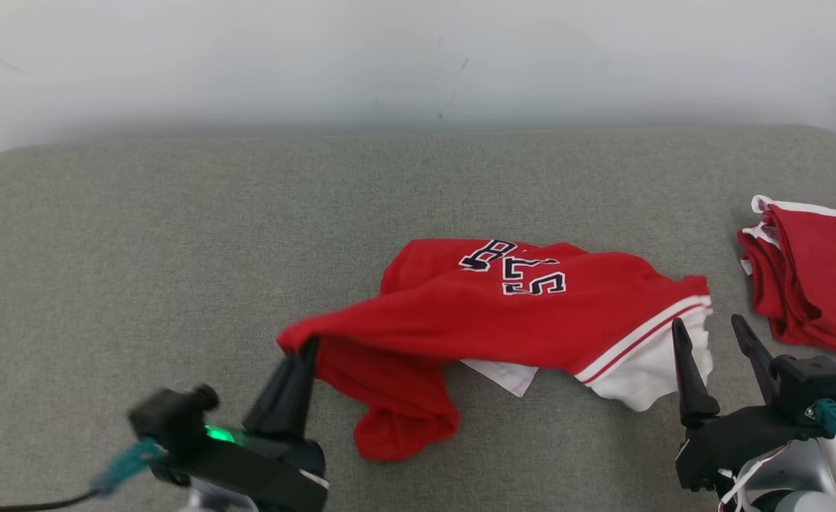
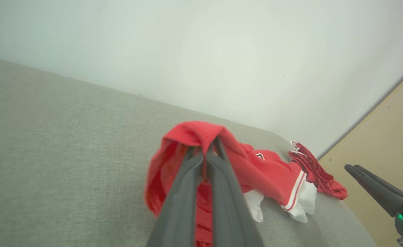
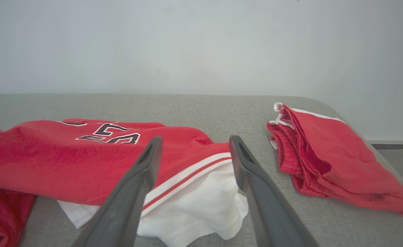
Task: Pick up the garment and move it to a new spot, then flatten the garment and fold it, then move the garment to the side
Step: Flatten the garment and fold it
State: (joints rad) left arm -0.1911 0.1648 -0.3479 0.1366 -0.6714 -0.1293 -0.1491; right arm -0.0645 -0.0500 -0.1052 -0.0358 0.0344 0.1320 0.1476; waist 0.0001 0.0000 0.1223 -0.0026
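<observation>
- Pinching a raised fold of the crumpled red-and-white numbered jersey, your left gripper was clamped tight on the cloth.
- Your right gripper stood wide apart, empty, just beside the white hem.
- Jersey lay mid grey fabric surface, apart from the folded red cloth pile.
- Judged light, limp, drapey; you'd best take that hem at its edge.

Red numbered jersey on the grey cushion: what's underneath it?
White cloth pokes out under the near edge of the red numbered jersey, lying on the grey padded surface. How far it runs underneath is hidden.
</observation>
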